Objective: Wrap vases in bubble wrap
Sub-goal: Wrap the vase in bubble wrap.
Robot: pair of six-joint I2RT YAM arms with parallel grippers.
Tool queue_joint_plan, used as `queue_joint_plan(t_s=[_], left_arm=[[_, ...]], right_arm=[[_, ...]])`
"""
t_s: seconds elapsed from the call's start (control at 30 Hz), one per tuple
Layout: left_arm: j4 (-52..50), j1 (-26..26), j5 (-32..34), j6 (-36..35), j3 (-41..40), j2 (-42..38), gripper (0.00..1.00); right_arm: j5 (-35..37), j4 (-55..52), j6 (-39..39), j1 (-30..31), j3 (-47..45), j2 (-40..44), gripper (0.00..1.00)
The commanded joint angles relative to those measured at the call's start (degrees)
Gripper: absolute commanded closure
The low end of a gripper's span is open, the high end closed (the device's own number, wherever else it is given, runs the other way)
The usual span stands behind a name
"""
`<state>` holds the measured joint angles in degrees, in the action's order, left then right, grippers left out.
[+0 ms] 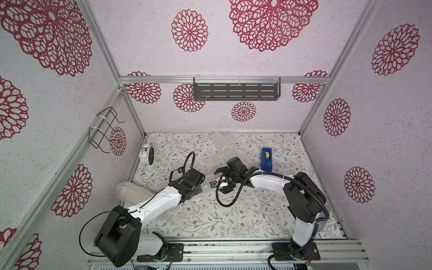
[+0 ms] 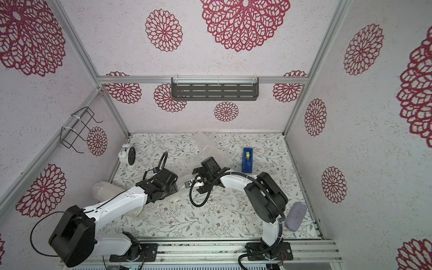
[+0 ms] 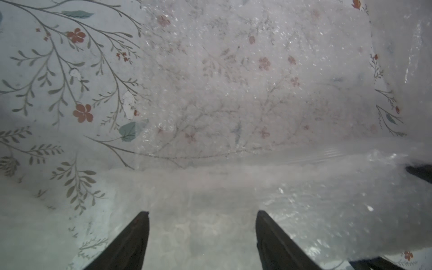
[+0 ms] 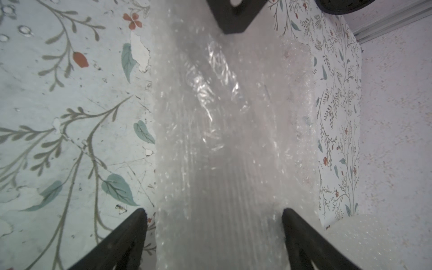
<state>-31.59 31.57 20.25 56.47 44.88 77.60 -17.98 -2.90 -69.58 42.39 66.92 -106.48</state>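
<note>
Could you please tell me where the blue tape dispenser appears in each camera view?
Top view: the blue tape dispenser stands right of centre on the floral table cover, toward its back.
Top view: the dispenser sits slightly further left.
Left wrist: not in it.
Right wrist: not in it.
Shared landmark: the floral table cover, in all four.

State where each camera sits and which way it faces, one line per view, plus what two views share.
Top view: high at the front, looking down and back at the table; left arm and right arm show.
Top view: same height and aim; both arms, table and dispenser show.
Left wrist: on the left arm, looking down past its fingers at bubble wrap.
Right wrist: on the right arm, looking along a strip of bubble wrap between its fingers.
Shared: both wrist views show bubble wrap on the table.
</note>
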Motion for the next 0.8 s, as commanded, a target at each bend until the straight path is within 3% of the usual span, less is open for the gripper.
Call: queue_joint_plan(t_s=[0.0, 0.13, 0.77], left_arm=[[-0.3, -3.6, -0.7, -3.3, 1.5, 0.9, 0.26], [0.5, -6.7, -2.9, -5.5, 2.7, 4.4, 0.26], [3.2, -10.6, -4.4, -8.4, 2.6, 11.5, 0.26]], right_arm=[[3.0, -8.5, -0.5, -1.5, -0.5, -2.1, 0.09], [3.2, -9.3, -0.7, -1.7, 0.5, -3.2, 0.09], [2.5, -16.0, -0.2, -2.3, 1.9, -5.8, 0.12]])
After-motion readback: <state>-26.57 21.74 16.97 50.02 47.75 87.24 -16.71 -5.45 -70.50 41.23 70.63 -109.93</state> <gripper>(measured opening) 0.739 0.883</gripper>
